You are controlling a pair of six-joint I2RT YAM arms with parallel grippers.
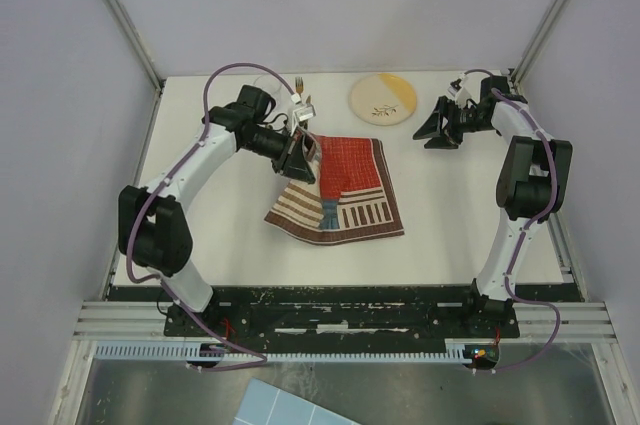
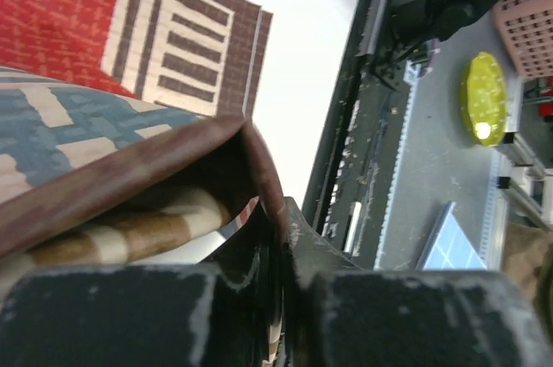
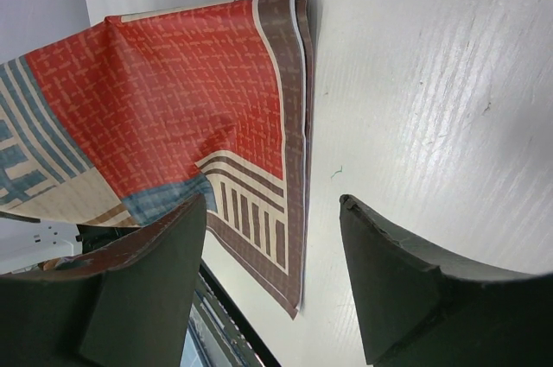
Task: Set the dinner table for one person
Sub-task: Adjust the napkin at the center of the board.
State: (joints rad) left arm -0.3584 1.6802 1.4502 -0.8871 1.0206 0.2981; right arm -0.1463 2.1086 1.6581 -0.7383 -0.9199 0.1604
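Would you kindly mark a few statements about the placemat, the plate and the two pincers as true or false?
1. The left pincer is shut on an edge of the placemat. True.
2. The right pincer holds the plate. False: it is open and empty, and the plate lies on the dinner table, apart from it.
3. The placemat lies entirely flat. False: its edge at the left pincer is raised and folded.
4. The plate lies beyond the placemat, not on it. True.
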